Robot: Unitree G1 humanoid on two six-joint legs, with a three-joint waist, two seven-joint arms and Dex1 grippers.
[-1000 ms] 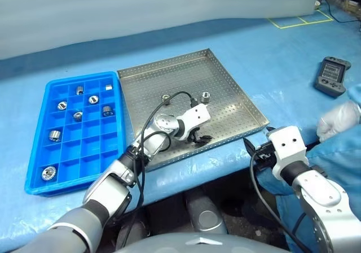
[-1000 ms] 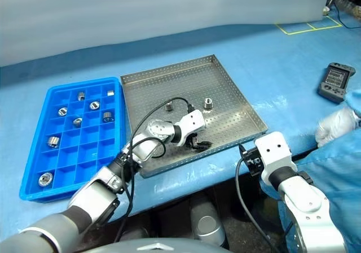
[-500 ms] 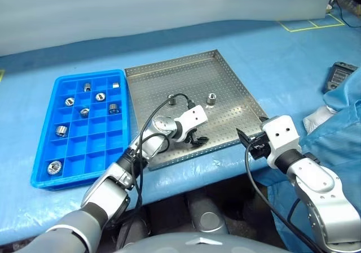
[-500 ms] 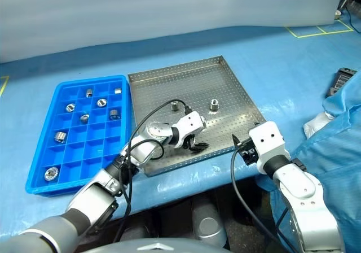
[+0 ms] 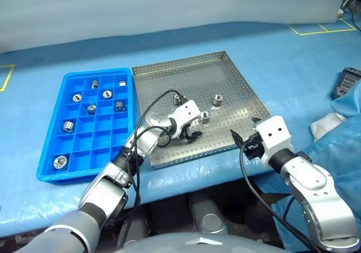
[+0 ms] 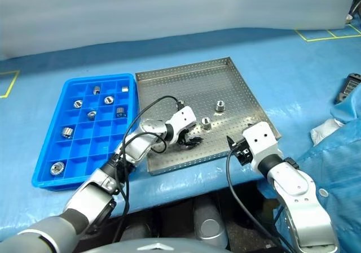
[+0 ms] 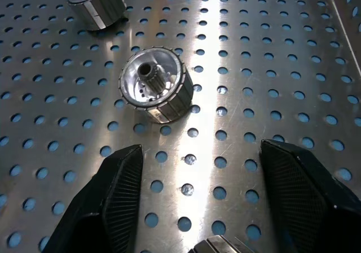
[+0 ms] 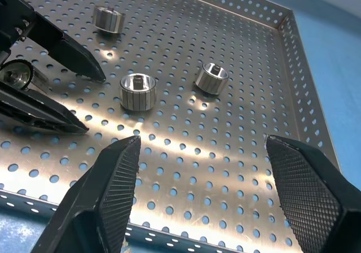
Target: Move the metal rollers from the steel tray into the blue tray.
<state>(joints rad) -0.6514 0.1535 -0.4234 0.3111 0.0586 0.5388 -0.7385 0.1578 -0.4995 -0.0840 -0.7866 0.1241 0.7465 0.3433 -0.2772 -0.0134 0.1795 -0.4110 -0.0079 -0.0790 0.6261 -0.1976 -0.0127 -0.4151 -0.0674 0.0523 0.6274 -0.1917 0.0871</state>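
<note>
Steel tray (image 5: pixel 237 89) holding three metal rollers (image 5: pixel 205 116) loose on its perforated floor, the blue tray (image 5: pixel 49 171) lying just beside it at nine o'clock with eight more already in compartments. Left gripper (image 5: pixel 190 135) low over the steel floor, fingers (image 7: pixel 115 191) spread wide and empty, nearest roller lying between them. Right gripper (image 8: pixel 208 191) parted too, holding nothing, poised at the tray's near rim. Best done by keeping the roller between both pads, closing across the ribbed flanks, then lifting straight before swinging toward an empty cell.
</note>
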